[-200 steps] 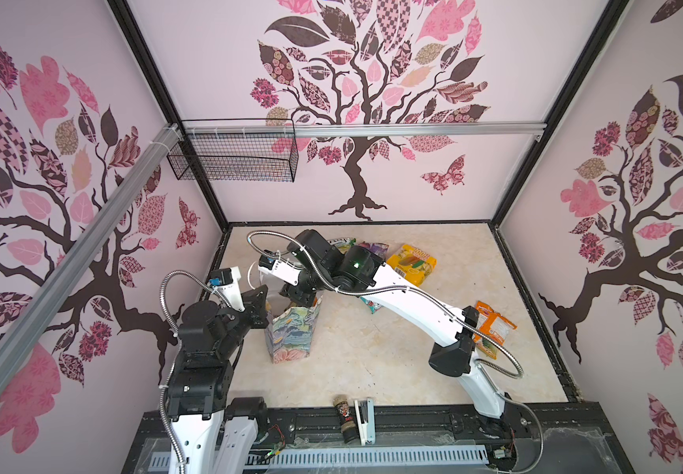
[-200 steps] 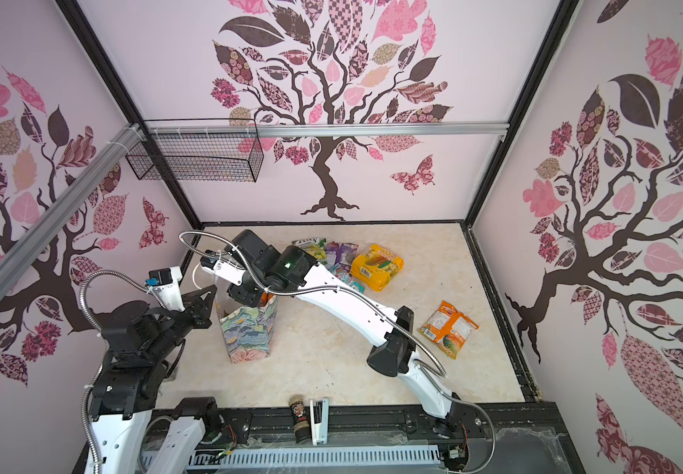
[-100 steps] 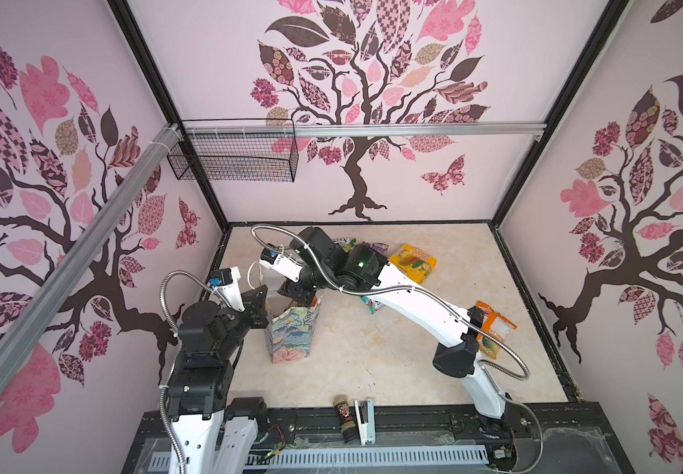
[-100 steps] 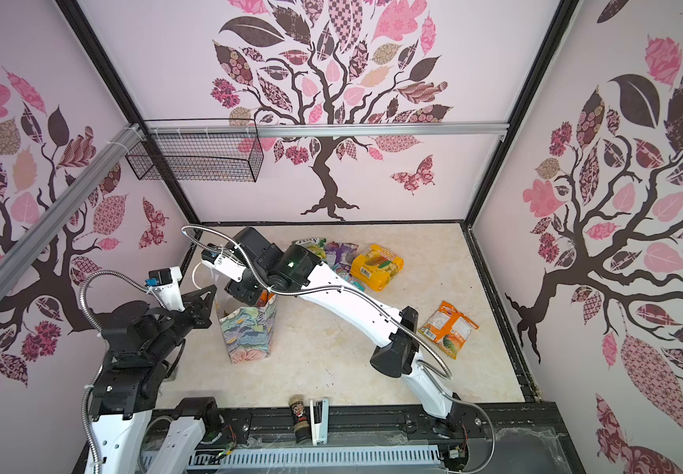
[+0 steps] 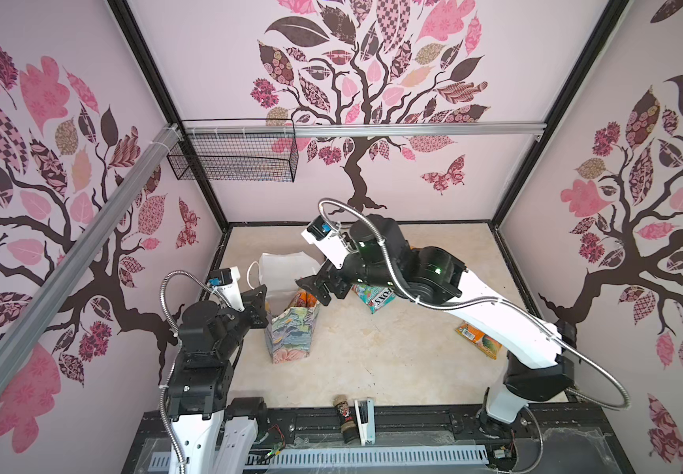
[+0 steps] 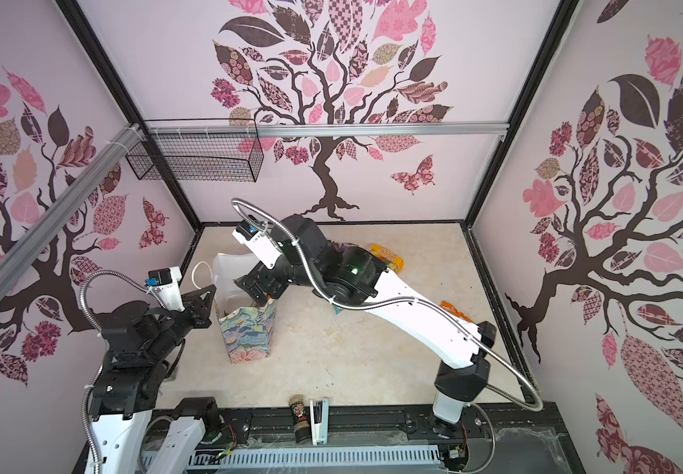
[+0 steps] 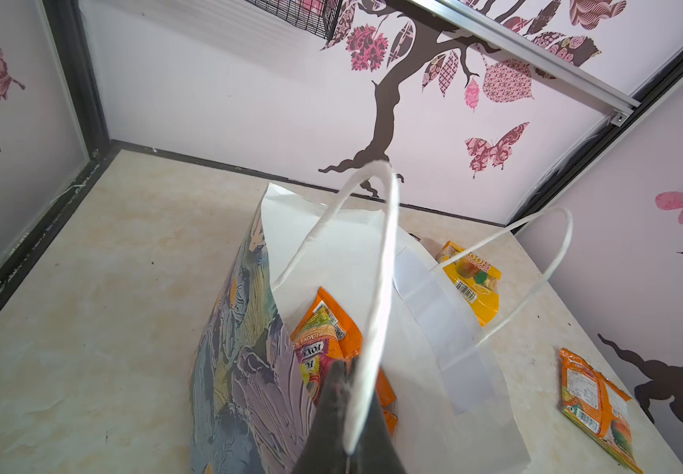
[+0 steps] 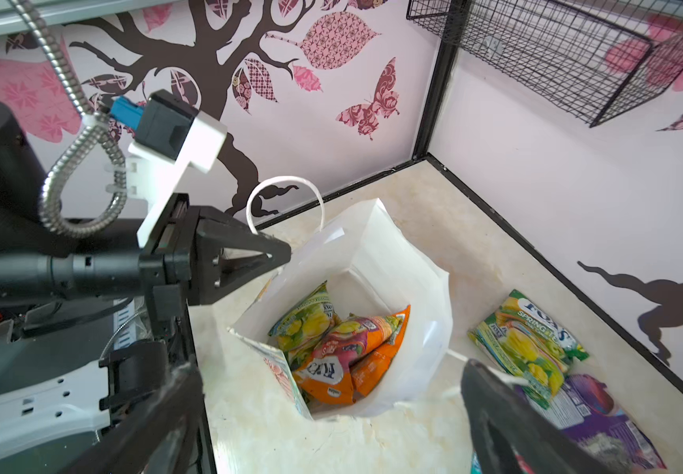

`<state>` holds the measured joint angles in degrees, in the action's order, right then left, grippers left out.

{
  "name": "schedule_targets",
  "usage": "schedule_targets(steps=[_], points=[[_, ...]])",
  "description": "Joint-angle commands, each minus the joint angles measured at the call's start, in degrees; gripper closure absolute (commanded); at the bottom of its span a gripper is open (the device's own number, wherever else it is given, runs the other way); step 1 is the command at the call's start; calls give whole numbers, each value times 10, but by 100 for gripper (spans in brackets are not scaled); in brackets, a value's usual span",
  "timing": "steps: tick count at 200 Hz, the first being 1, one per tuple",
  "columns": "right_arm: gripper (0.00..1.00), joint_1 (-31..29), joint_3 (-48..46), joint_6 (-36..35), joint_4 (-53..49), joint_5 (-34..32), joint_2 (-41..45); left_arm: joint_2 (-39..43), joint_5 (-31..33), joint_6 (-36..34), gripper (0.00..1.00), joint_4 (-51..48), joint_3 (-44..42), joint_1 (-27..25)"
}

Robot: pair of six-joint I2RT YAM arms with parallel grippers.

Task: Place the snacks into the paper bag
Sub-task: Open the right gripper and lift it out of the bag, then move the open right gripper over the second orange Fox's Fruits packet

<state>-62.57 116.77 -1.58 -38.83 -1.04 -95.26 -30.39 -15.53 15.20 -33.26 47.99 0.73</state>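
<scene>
The paper bag (image 5: 290, 334) stands upright on the left part of the beige table (image 5: 393, 353). It has pastel blue, green and pink painted flowers outside and is plain white inside, with its mouth gaping wide. The left gripper (image 7: 341, 375) is clamped shut on one white cord handle (image 7: 385, 230) at the rim. The right gripper (image 8: 331, 367) hovers over the mouth, jaws spread wide and empty. Inside the bag lie a green-yellow packet (image 8: 304, 318) and crumpled orange packets (image 8: 356, 361) marked FOX'S. On the table just beyond the bag lie a green-yellow FOX'S packet (image 8: 528, 334), a purple packet (image 8: 596, 404), a teal packet (image 5: 376, 297) and a yellow packet (image 7: 471, 287). A lone orange packet (image 5: 479, 340) lies well apart, toward the right wall.
</scene>
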Motion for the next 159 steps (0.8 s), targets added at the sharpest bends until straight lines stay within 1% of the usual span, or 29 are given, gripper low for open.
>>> schedule_targets(steps=[1, 21, 41, 69, 98, 114, 125, 138, 159], points=[[0, -2, -66, 32, 46, -58, 76, -1, -6, -2, 100, 10, -7, 2], [0, -2, -137, 50, 46, -116, 129, -2, -6, -3, 100, 11, -4, 2], [0, -1, -218, 70, 42, -189, 180, -2, -6, -3, 100, 13, -4, 2], [0, 12, -309, 110, 28, -261, 252, -8, -6, -5, 100, 14, 0, 2], [0, 65, -386, 149, 9, -287, 311, -15, -9, -3, 100, 16, 0, 2], [0, 72, -426, 157, 17, -327, 337, -13, -8, -5, 100, 15, 1, 2], [0, 78, -448, 160, 22, -342, 347, -13, -4, -5, 100, 14, 0, 2], [0, 97, -467, 173, 15, -341, 346, -11, -4, -5, 100, 14, 0, 2], [0, 143, -494, 198, -2, -319, 335, -13, -4, -6, 100, 12, 1, 2]])
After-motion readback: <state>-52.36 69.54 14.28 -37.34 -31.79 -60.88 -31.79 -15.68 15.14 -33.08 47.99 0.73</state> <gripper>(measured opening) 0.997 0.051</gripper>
